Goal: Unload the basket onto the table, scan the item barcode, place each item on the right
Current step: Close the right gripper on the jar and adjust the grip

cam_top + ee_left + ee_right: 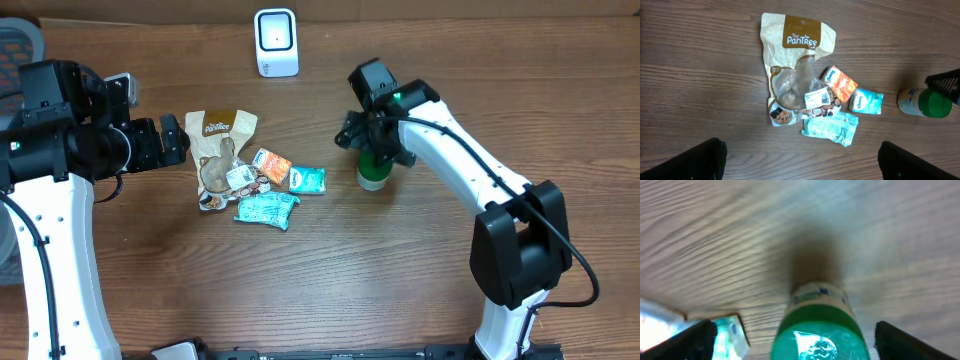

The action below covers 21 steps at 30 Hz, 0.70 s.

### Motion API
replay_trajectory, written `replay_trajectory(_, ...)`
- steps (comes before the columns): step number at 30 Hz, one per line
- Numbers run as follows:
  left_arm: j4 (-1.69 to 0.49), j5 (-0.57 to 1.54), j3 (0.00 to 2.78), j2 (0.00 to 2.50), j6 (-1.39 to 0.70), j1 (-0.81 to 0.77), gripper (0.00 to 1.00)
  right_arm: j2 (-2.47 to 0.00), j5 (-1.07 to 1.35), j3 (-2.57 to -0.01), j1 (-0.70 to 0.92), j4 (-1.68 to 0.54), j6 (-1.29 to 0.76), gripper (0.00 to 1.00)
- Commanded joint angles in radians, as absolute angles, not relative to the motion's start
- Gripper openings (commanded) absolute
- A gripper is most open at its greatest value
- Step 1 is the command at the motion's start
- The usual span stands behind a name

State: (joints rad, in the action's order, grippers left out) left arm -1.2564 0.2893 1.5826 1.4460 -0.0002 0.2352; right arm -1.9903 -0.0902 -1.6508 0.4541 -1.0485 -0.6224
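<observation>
Green-capped bottle [372,178] sits between fingers of right gripper [801,342], jaws wide, clear of it. Empty left gripper [802,162] spread wide over snack packets [805,95]. Wooden table [300,290]; white scanner [276,42] at far edge.

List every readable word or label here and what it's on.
"The PanTRee": pouch.
Too small to read: sticker on the pouch, orange pack, small teal pack, big teal pack.
Blurred, unreadable: bottle label.
No text shows on the scanner.
</observation>
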Motion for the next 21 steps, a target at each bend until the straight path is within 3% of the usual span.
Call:
replay_trajectory(1,-1.256,0.304,1.586,1.446,-0.007,0.229,0.99,-1.948,-0.095,-1.697,0.459,-1.055,-0.240,1.00)
replay_trajectory(7,-1.256,0.304,1.586,1.446,-0.007,0.229,1.00,-1.949,-0.084,-1.667,0.459,-1.090,0.216,1.00)
replay_trajectory(11,-1.256,0.304,1.586,1.446,-0.007,0.229,1.00,-1.954,-0.052,-1.627,0.455,-1.071,0.380,1.00)
replay_trajectory(17,-1.256,0.304,1.586,1.446,-0.007,0.229,1.00,-1.995,0.034,-1.621,0.425,-1.069,0.428,0.98)
replay_trajectory(21,-1.256,0.304,1.586,1.446,-0.007,0.229,1.00,-2.011,0.071,-1.621,0.407,-1.081,0.413,0.91)
